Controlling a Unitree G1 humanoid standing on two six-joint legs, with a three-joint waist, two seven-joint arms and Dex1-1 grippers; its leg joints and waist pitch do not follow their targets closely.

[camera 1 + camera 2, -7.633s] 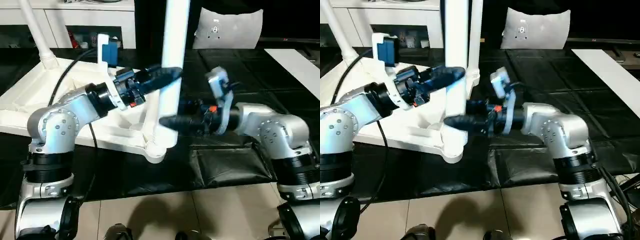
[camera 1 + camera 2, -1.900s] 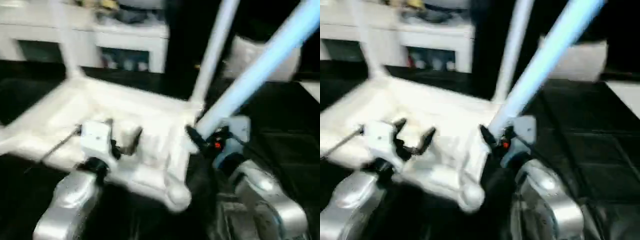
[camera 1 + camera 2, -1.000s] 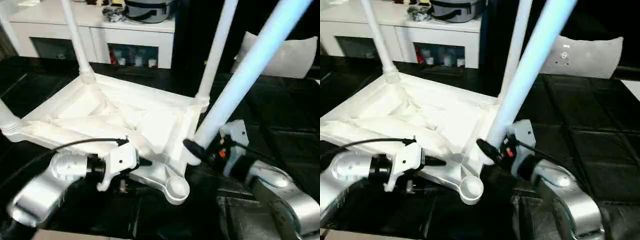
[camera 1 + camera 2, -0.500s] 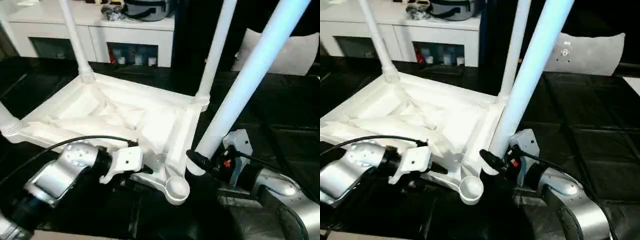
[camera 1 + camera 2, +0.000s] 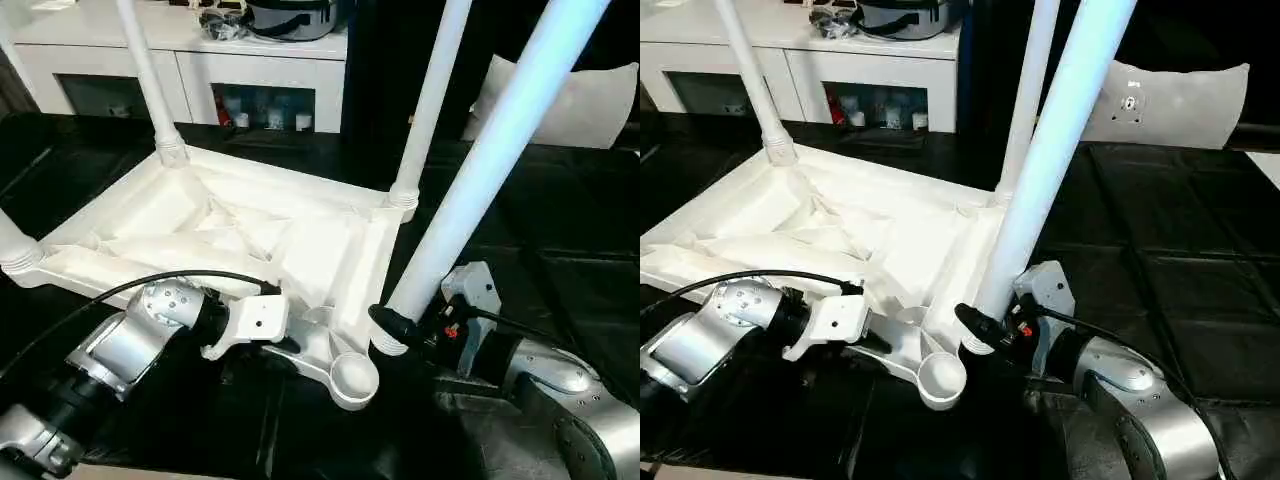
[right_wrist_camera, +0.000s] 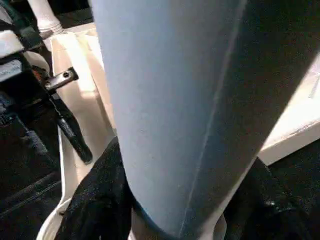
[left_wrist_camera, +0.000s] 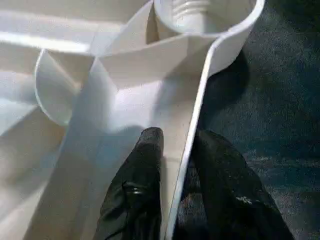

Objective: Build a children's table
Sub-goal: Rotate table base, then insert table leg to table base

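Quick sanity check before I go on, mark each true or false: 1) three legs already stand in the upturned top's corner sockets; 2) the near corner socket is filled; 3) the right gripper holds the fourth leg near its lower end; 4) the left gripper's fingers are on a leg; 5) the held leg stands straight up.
1) True: three legs rise from the table top.
2) False: the near corner socket is empty.
3) True: the right gripper clasps the fourth leg near its lower end.
4) False: the left gripper has its fingers astride the top's rim wall beside that socket.
5) False: it leans.
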